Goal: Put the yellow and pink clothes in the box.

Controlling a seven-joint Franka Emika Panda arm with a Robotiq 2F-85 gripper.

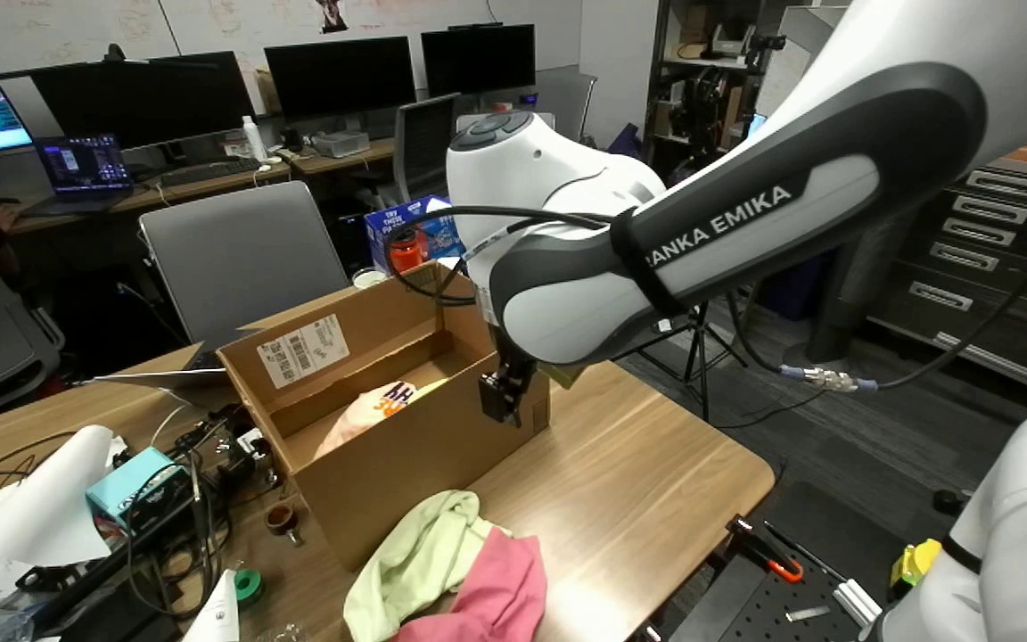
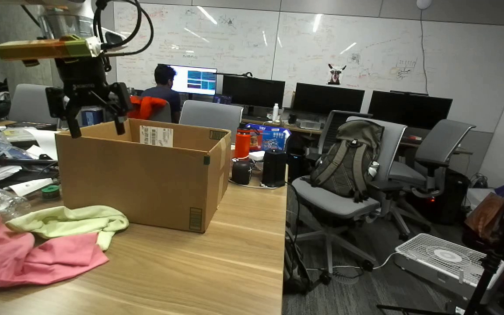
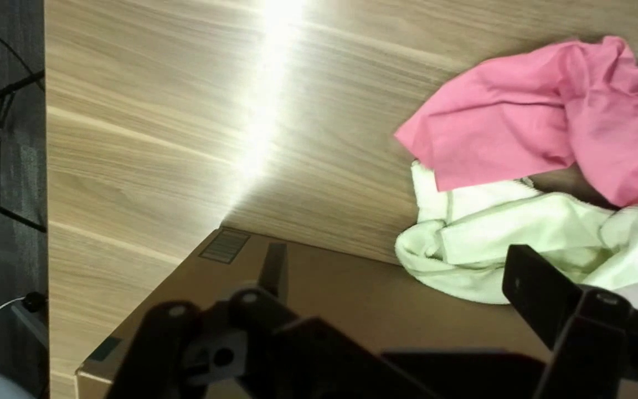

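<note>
The pink cloth (image 1: 500,584) lies crumpled on the table, seen in both exterior views (image 2: 46,258) and the wrist view (image 3: 496,127). It partly overlaps a pale lime-green cloth (image 3: 479,238) that rests against the brown cardboard box (image 2: 134,179). Inside the box, a strip of yellow fabric (image 1: 430,389) shows beside a peach printed piece (image 1: 360,419); the near wall hides the rest, so I cannot tell whether it is the yellow cloth. My gripper (image 2: 98,126) hangs fingers down at the height of the box's near rim, jaws wide apart with nothing between them.
Cables, papers and a teal box (image 1: 139,486) clutter the table beside the box. A green tape roll (image 2: 50,191) and a plastic bottle (image 2: 5,202) lie near the cloths. Past the box stand an orange bottle (image 2: 242,143) and a black speaker (image 2: 274,168), close to the table edge.
</note>
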